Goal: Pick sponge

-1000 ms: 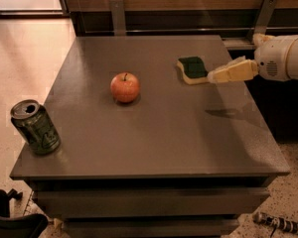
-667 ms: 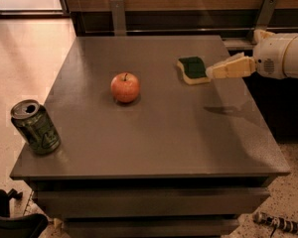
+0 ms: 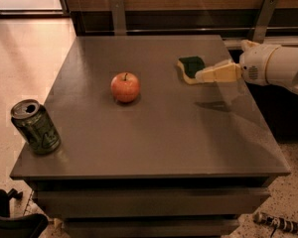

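The sponge [image 3: 190, 66], dark green on top over a pale yellow body, lies flat on the dark grey table [image 3: 154, 133] at its far right. My gripper [image 3: 202, 75] reaches in from the right on a white arm [image 3: 275, 66]. Its pale yellow tip is above the sponge's right front edge, clear of the table. It does not touch the sponge.
A red apple [image 3: 125, 87] stands near the table's middle, left of the sponge. A green drink can [image 3: 35, 126] stands upright at the near left corner. A wooden wall with metal brackets runs behind the table. The floor drops away at the table's left and front.
My gripper has moved left towards the sponge, so its tip is now above the sponge's right front edge. The sponge, apple and can have not moved.
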Controlling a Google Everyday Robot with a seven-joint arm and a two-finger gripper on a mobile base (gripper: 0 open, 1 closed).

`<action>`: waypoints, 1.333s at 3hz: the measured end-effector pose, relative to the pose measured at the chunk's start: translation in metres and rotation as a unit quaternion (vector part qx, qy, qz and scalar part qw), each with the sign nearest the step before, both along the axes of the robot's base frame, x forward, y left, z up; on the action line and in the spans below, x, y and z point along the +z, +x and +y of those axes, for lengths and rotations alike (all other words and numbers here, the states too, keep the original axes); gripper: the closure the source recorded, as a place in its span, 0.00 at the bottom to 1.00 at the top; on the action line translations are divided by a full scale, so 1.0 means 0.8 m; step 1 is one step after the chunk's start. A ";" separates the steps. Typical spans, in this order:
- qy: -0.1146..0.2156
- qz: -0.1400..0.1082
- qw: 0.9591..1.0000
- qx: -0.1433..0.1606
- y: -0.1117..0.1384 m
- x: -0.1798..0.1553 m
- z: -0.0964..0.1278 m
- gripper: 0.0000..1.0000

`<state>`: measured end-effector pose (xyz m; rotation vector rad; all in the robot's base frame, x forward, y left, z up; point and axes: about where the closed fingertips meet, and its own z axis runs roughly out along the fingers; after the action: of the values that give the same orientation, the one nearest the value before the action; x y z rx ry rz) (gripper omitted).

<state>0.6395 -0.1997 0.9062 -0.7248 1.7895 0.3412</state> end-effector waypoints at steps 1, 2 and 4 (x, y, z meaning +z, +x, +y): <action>0.048 0.008 0.999 0.005 0.025 -0.054 0.029 0.00; 0.085 0.009 0.996 0.006 0.042 -0.094 0.047 0.00; 0.112 0.004 0.994 0.002 0.057 -0.112 0.063 0.41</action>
<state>0.6853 -0.1495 0.8167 -0.5697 1.7244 0.5383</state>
